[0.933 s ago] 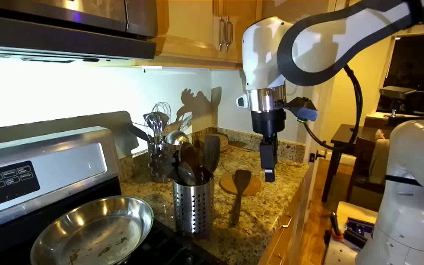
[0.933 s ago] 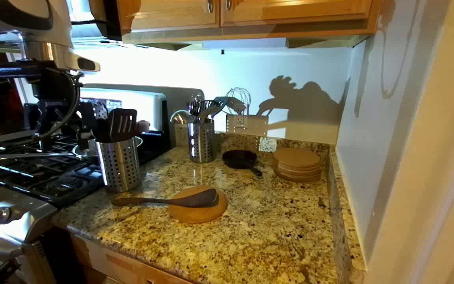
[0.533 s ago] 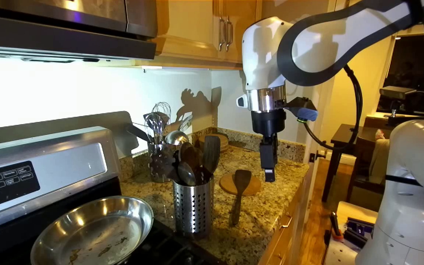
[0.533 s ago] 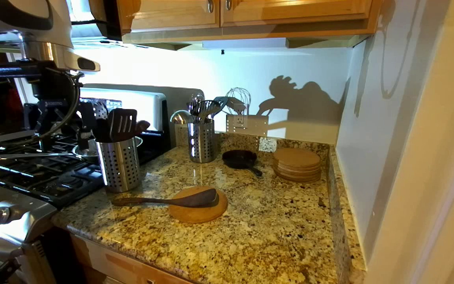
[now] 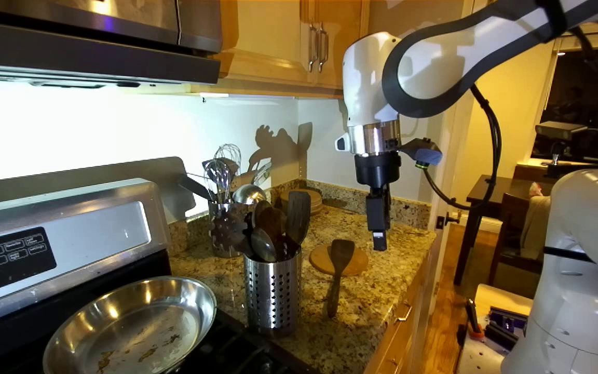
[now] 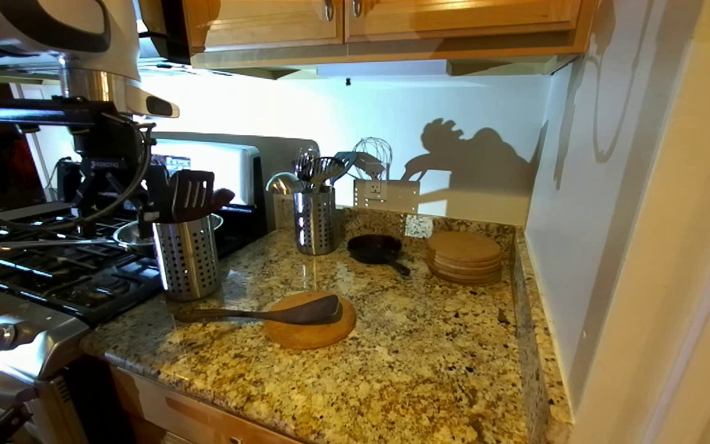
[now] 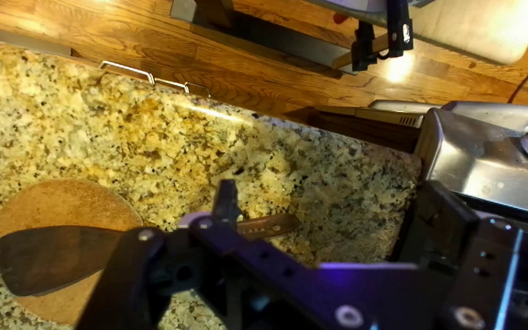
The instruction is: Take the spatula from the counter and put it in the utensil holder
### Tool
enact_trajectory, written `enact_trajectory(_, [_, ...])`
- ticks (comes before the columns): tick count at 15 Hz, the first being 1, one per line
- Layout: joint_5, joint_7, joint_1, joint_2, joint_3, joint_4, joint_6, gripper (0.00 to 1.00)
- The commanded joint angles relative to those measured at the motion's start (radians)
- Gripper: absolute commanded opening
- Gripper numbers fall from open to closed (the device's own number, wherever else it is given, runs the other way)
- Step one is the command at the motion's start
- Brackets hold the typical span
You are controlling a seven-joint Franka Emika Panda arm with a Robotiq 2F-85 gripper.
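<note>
The spatula [image 5: 337, 270] lies below the gripper [image 5: 380, 244], whose fingers [image 7: 226, 201] stand wide apart

In an exterior view the gripper points down above the counter [image 5: 405, 249], turned edge-on, so the spread of its fingers cannot be judged from there. The spatula lies lower than the gripper and to its picture left, the head on a round wooden disc [image 5: 320, 259], the handle running toward the viewer. It looks dark brown and flat, with a broad head and a slim handle. The utensil holder [image 5: 273, 296], full of tools [image 5: 298, 218], stands farther to the picture left of the gripper.

In an exterior view the spatula [image 6: 272, 315] lies below the gripper and to its picture right, the handle end nearer the gripper and the head away from it. The head is paddle-shaped.

In the wrist view the fingers are far apart and hold nothing. The handle end of the spatula [image 7: 57, 256] shows in the gap between them, on the counter beneath; its middle is hidden by the gripper, and the head lies to the picture left. The head is dark with rounded corners; the handle end is reddish brown and bears pale letters, some of them covered.
</note>
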Motion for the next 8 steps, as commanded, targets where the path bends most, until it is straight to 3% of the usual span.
enact_trajectory(1, [0.001,-0.123,-0.039,0.050,-0.092,0.028,0.023,1.00])
enact_trajectory(5, [-0.015,-0.292,-0.084,0.102,-0.189,0.056,0.076,1.00])
enact_trajectory(8, [-0.047,-0.365,-0.123,0.148,-0.224,0.078,0.136,1.00])
